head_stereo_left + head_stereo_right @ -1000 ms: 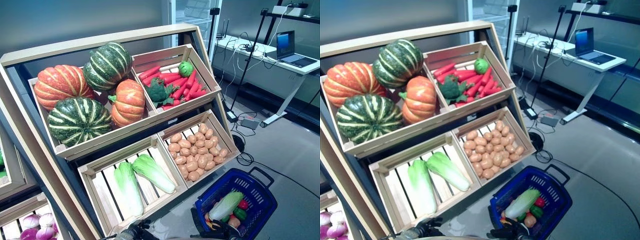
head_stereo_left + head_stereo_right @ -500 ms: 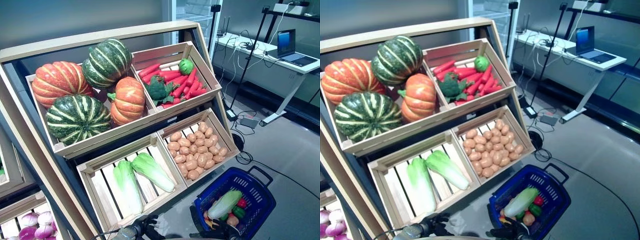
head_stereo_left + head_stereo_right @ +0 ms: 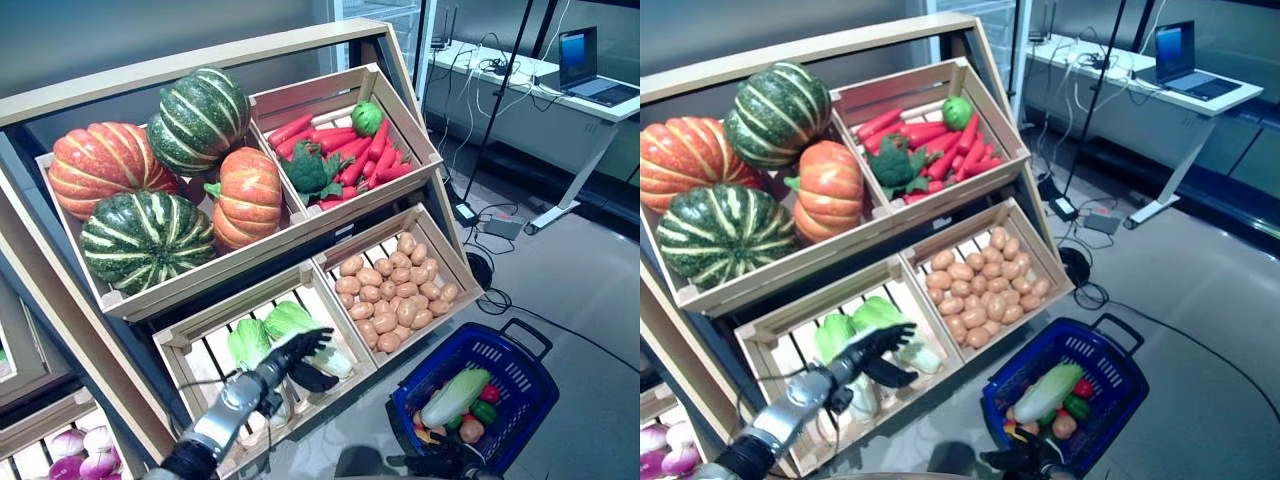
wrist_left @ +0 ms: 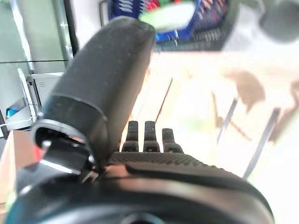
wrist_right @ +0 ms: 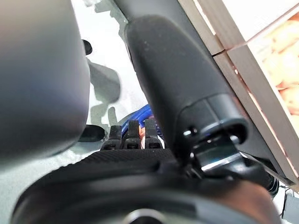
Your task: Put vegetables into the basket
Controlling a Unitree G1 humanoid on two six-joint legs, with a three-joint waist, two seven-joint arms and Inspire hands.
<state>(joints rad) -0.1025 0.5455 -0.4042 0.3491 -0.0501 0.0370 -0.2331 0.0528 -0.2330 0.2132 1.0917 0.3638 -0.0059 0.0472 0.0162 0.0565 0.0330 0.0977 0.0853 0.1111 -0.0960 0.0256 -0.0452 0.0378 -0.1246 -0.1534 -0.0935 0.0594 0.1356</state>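
My left hand [image 3: 296, 356] is open, its fingers spread just above the pale green cabbages [image 3: 249, 342] in the stand's lower left crate; I cannot tell if it touches them. In the left wrist view its straight fingers [image 4: 145, 136] point at a pale green cabbage [image 4: 196, 116]. The blue basket [image 3: 505, 350] stands on the floor at the lower right, holding a cabbage [image 3: 455, 397], a red piece, a green pepper and a small round brownish piece. My right hand [image 3: 440, 466] is open and empty, low by the basket's near rim, and its fingers [image 5: 131, 136] are straight.
The wooden vegetable stand [image 3: 200, 70] slopes across the left and middle. A white desk [image 3: 560, 100] with a laptop and black stand legs with cables [image 3: 490, 225] lie behind the basket. Grey floor lies to the right of the basket.
My left arm has risen from the bottom edge and reached forward, hand open, over the cabbage crate. The view has shifted a little. The right hand stays by the basket.
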